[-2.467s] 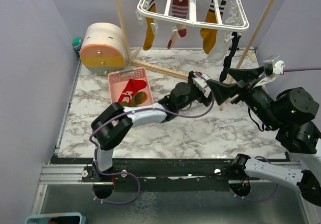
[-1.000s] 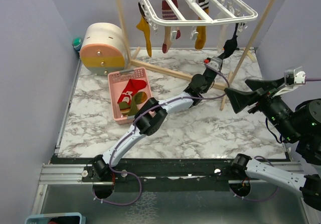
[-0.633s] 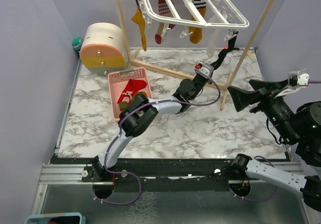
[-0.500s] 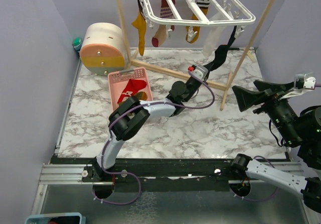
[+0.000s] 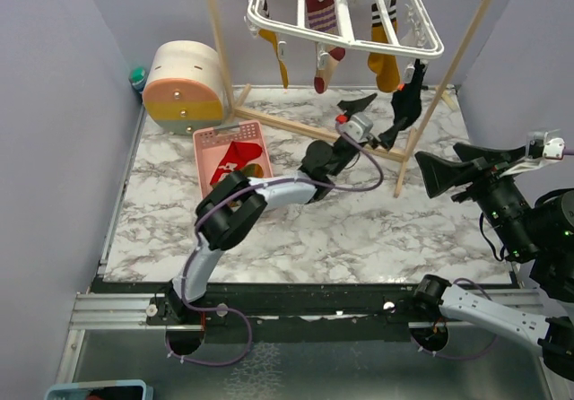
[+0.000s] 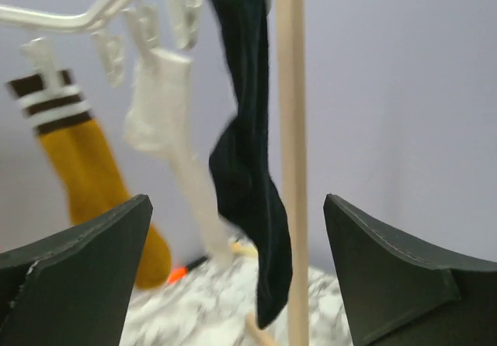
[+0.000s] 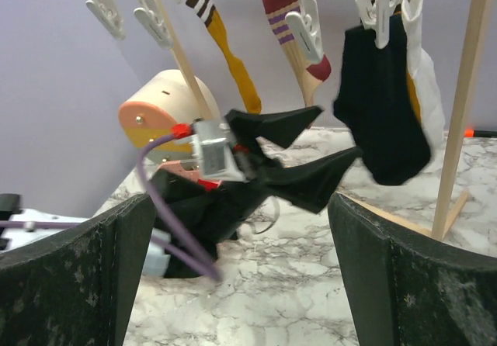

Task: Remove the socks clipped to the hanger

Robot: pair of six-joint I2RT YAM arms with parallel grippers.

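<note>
The white hanger [image 5: 345,25] hangs from the wooden rack with socks clipped under it. They are a mustard sock [image 5: 274,48], a red striped sock [image 5: 321,13], a mustard sock with striped cuff [image 5: 387,57], a white sock and a black sock [image 5: 405,102]. My left gripper [image 5: 378,117] is open and empty, with its tips just short of the black sock. In the left wrist view the black sock [image 6: 248,167] hangs ahead between the open jaws, beside a white sock [image 6: 167,121]. My right gripper [image 5: 451,160] is open and empty to the right, facing the black sock [image 7: 380,121].
A wooden rack pole [image 5: 447,70] stands right beside the black sock, and also shows in the left wrist view [image 6: 291,160]. A pink basket [image 5: 228,132] holds a red sock and olive socks. A round cream and orange box [image 5: 184,84] stands at the back left.
My left gripper held the stretched black sock and pulled it down. It has now let go and opened. The sock sprang back under its clip, and the hanger swung and turned.
</note>
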